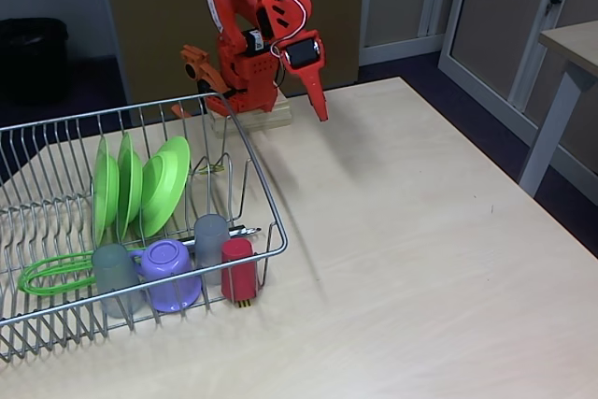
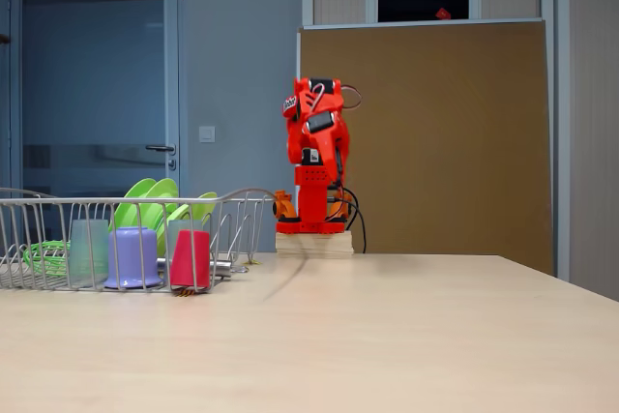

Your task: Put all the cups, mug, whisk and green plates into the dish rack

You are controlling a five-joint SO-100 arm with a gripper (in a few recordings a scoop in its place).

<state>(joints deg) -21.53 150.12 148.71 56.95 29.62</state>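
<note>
Looking done: plates (image 1: 140, 184), cups (image 1: 210, 242), mug (image 1: 168, 273), whisk (image 1: 56, 273) all sit in the dish rack (image 1: 266, 198); pincer (image 1: 316, 91) folded back holding nothing, can't tell how wide.

Office-like room, pale laminate table (image 1: 420, 231); glazed door (image 2: 92, 74), brown partition panel (image 2: 435, 142), second desk (image 1: 570, 53)

The orange arm (image 1: 252, 25) stands folded upright; its fingers (image 1: 320, 100) point downward.

**Rack cropped, claw unclear**

The rack (image 1: 140, 221) runs off the left edge in both fixed views. The whisk (image 1: 56, 273) handle sits mostly behind the cups and mug (image 1: 168, 273). The claw (image 1: 318, 91) is folded — jaw gap can't be judged.
</note>
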